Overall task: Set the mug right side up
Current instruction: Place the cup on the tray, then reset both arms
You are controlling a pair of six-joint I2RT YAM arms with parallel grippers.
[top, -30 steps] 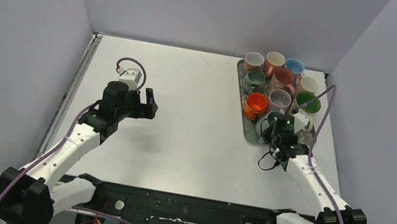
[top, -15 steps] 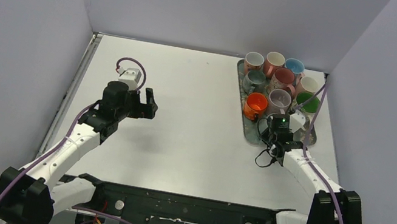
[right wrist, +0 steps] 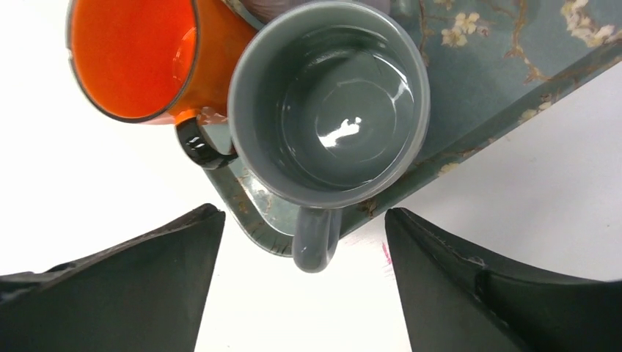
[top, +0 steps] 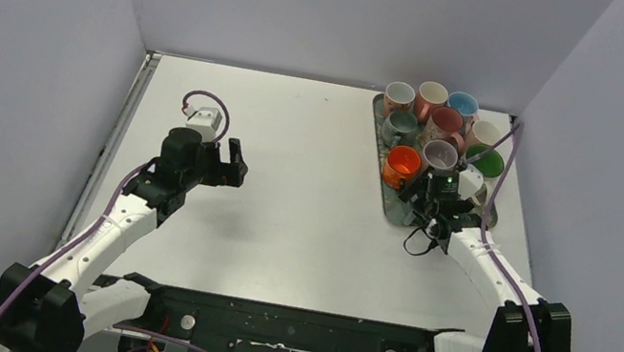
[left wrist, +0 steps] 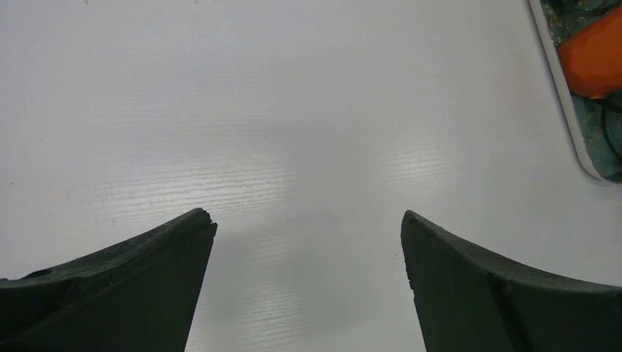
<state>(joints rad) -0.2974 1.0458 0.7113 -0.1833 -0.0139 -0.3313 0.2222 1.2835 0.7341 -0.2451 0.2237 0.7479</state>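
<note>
The grey mug (right wrist: pixel 330 103) stands right side up on the near corner of the patterned tray (right wrist: pixel 513 44), its mouth facing the right wrist camera. Its handle (right wrist: pixel 317 238) sticks out over the tray rim and lies between the fingers without touching either one. My right gripper (right wrist: pixel 302 211) is open and holds nothing. In the top view that gripper (top: pixel 433 197) covers the mug at the tray's near end. My left gripper (top: pixel 231 162) hangs open over bare table at the left, also seen open in the left wrist view (left wrist: pixel 308 220).
An orange mug (right wrist: pixel 139 55) stands right against the grey one, its black handle touching it. Several more upright mugs fill the tray (top: pixel 386 199) toward the back right corner. Side walls stand close on both sides. The orange mug (left wrist: pixel 594 51) shows at the left wrist view's edge.
My right gripper is open around the grey mug's handle, and the arm has shifted slightly toward the tray. The left arm has not moved.
</note>
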